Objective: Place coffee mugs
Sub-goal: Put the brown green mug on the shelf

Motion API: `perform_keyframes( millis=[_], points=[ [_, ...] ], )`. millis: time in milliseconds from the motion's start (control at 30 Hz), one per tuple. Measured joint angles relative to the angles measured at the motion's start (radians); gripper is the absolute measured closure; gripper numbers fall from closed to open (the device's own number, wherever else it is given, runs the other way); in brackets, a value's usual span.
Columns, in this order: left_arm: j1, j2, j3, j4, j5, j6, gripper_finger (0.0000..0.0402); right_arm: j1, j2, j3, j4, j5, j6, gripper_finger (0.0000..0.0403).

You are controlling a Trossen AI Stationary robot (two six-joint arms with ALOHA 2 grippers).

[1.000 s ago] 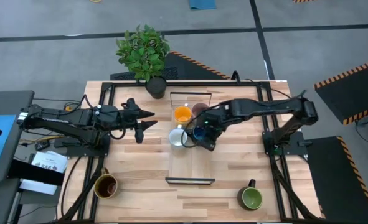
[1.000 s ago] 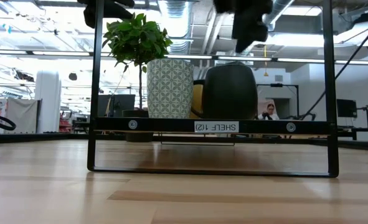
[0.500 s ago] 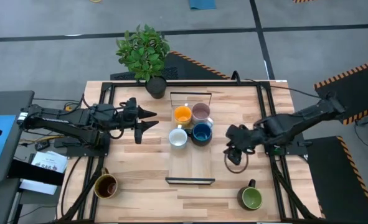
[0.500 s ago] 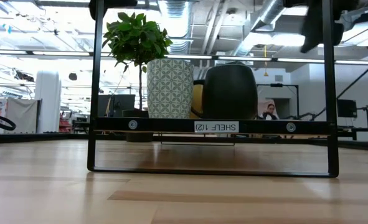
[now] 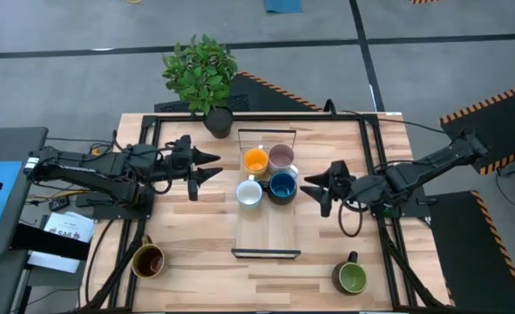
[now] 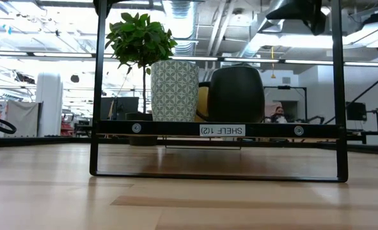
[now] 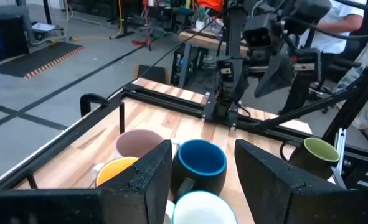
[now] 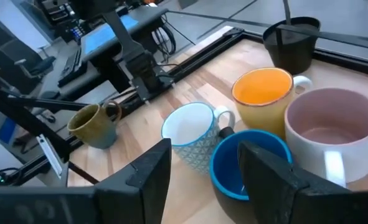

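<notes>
Right gripper (image 5: 314, 189): jaws spread open and empty, pointing at the cluster of mugs, just clear of the blue mug (image 5: 282, 186) ahead of its tips.
Left gripper (image 5: 206, 167): jaws apart, holding nothing, hanging on the opposite side of the cluster, nearest the orange mug (image 5: 255, 160) and the white mug (image 5: 249, 193).
Between the jaws: four mugs stand upright and close together on the shelf tray (image 5: 266, 237); orange and pink mug (image 5: 281, 157) at the plant end, white and blue next to them.
Behind the right jaws: green mug (image 5: 350, 277) at the table's near edge, well apart.
Behind the left jaws: brown mug (image 5: 147, 260), also well apart, at the opposite near corner.
Step in hand: probably between mugs, four set down and two left.
Next move: likely the left gripper turns back to the brown mug, comes down over its rim or handle and closes, then carries it to the bare end of the tray beside blue.
</notes>
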Motion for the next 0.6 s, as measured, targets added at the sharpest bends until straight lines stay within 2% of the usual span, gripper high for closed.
perform_keyframes(
  millis=[100,167,233,300,467,600],
  points=[
    [0.000,0.000,0.003,0.004,0.017,-0.034,0.0241,-0.008,0.001,0.000,-0.008,-0.002,0.000,0.0193],
    [-0.006,0.000,0.026,-0.061,0.104,-0.057,0.0241,-0.013,0.001,0.000,-0.007,-0.003,0.000,0.0193],
    [-0.029,0.000,0.078,-0.221,0.204,-0.062,0.0241,-0.014,0.001,0.000,-0.008,-0.004,0.000,0.0193],
    [-0.069,0.016,0.144,-0.407,0.252,-0.100,0.0241,-0.017,0.001,0.000,-0.008,-0.004,0.000,0.0193],
    [-0.238,0.104,0.305,-0.804,0.309,-0.137,0.0241,-0.027,0.001,0.000,-0.010,-0.007,-0.001,0.0193],
    [-0.404,0.216,0.382,-1.104,0.314,-0.135,0.0241,-0.044,0.001,0.000,-0.013,-0.008,0.000,0.0193]
  ],
)
